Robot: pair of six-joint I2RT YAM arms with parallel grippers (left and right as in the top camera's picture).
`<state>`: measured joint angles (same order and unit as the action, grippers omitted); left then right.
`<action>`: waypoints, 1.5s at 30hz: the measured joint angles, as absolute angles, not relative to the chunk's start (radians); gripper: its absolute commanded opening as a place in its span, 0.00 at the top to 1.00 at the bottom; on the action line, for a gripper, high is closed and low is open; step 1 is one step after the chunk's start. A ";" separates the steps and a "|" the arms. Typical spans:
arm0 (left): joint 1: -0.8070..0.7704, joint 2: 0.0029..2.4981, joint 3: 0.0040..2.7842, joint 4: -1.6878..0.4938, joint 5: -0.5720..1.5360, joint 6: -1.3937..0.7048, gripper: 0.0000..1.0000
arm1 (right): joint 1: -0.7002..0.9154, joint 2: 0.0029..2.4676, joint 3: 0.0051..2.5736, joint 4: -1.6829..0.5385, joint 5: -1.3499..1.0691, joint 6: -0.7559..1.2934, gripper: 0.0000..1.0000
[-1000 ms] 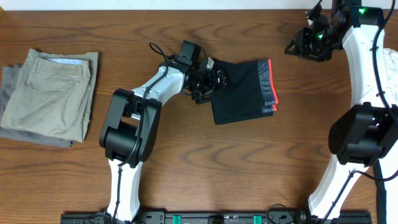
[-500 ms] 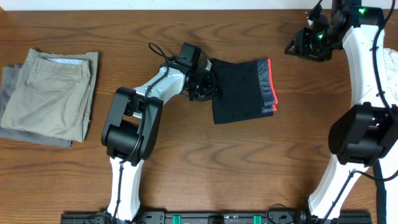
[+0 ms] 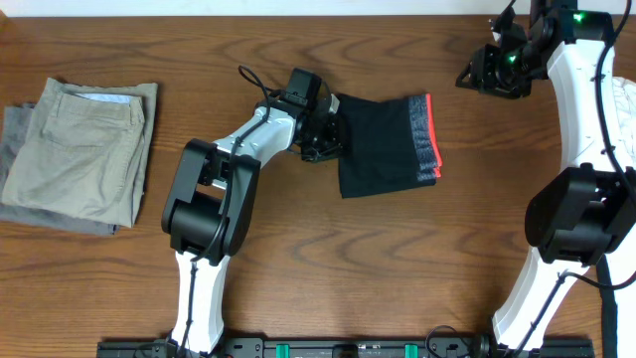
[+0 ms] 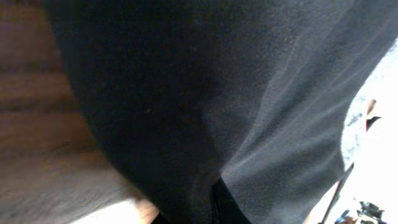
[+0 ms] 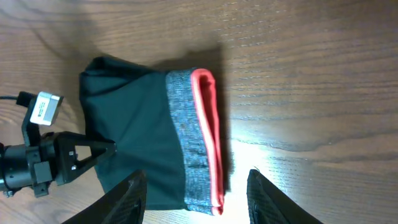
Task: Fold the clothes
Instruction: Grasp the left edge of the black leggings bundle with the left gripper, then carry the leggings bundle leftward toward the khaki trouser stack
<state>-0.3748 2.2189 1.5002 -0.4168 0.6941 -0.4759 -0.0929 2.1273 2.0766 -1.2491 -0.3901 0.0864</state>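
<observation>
The black pants lie folded into a small block at mid-table, their grey waistband edged in red-orange on the right side. My left gripper is shut on the block's left edge. Black fabric fills the left wrist view and the fingertips show at its bottom edge. In the right wrist view the pants lie far below, with the left gripper at their left edge. My right gripper hangs high over the back right of the table. It is open and holds nothing.
Tan khaki trousers lie folded on a grey garment at the far left. Bare wooden table surrounds the black pants. The right arm's base stands at the front edge, on the right.
My left gripper has closed on the left edge of the black pants, and the fabric there has bunched slightly. The right arm has not moved.
</observation>
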 measured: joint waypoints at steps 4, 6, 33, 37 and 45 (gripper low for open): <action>-0.360 2.201 1.503 -0.500 0.662 -0.418 0.94 | -0.093 2.127 2.077 -1.250 -0.382 0.086 0.50; -0.345 2.194 1.506 -0.545 0.651 -0.391 0.94 | -0.093 2.127 2.077 -1.249 -0.379 0.086 0.50; 0.023 2.126 1.542 -1.090 0.385 0.046 0.94 | -0.093 2.127 2.077 -1.237 -0.366 0.082 0.48; 0.068 2.126 1.542 -1.092 0.293 0.090 0.94 | -0.093 2.127 2.077 -1.238 -0.361 0.067 0.48; 0.149 2.126 1.544 -1.103 0.131 0.210 0.94 | -0.093 2.127 2.077 -1.256 -0.339 0.060 0.48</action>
